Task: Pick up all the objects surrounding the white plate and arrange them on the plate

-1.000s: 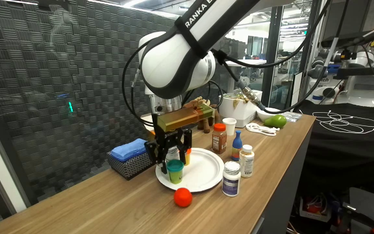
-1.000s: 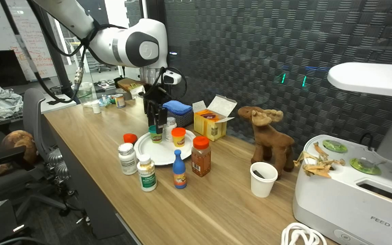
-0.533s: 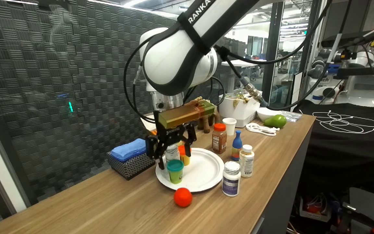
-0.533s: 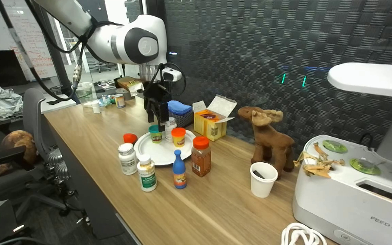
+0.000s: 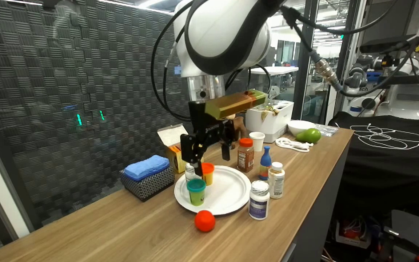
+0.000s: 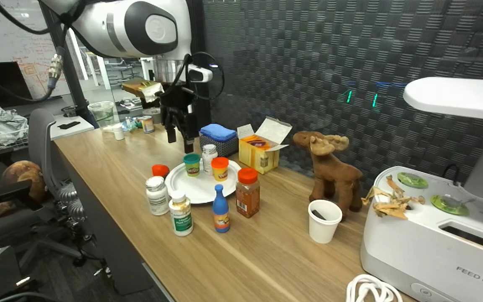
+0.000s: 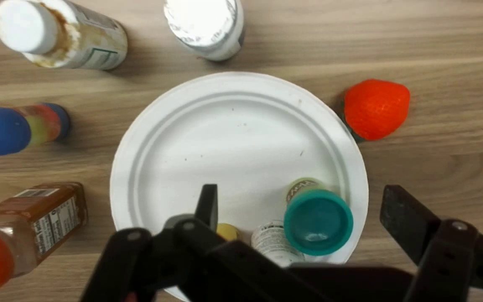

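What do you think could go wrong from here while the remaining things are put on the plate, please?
The green tub, a white bottle and the yellow tub stand close together on the plate, so the open end effector might knock one if it lowers there.
The red piece looks rounded, so it could roll or slip if pinched off-centre.
The blue bottle has a slim neck, so a side nudge could perhaps tip it.
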`<state>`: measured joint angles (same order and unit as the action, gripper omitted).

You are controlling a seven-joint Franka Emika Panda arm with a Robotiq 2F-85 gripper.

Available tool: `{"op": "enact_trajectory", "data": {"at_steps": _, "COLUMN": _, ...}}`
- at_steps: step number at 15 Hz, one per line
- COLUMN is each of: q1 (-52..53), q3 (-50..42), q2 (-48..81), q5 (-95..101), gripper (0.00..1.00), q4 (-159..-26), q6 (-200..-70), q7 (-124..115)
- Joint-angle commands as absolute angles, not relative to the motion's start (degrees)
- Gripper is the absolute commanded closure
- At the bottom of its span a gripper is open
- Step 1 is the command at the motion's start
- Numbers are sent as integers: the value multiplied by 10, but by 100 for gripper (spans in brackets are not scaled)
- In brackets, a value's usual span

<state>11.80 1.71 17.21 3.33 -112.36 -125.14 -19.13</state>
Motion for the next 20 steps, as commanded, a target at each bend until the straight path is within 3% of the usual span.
{"op": "enact_trajectory", "data": {"at_steps": 1, "q1": 106, "q3": 28, "q2": 85, "q5": 54, "gripper": 0, "q4": -1212, "q6": -1262, "q7": -142}}
{"op": "enact_trajectory", "data": {"at_steps": 8, "q1": 85, "q3": 35, "q2": 44, "q5": 36, "gripper": 0, "q4": -1301, "q6": -1299, "q7": -74}}
{"op": "enact_trajectory", "data": {"at_steps": 18, "q1": 65, "q3": 30, "q2": 93, "q5": 54, "gripper": 0, "q4": -1296, "q6": -1303, "q7": -58}}
{"op": "enact_trajectory", "data": {"at_steps": 19, "q1": 64, "q3": 30, "q2": 94, "q5": 54, "gripper": 25, "q4": -1296, "q6": -1303, "q7": -57}}
{"op": "enact_trajectory", "data": {"at_steps": 20, "q1": 64, "q3": 30, "q2": 93, "q5": 54, "gripper": 26, "q4": -1295, "q6": -1302, "q7": -56}}
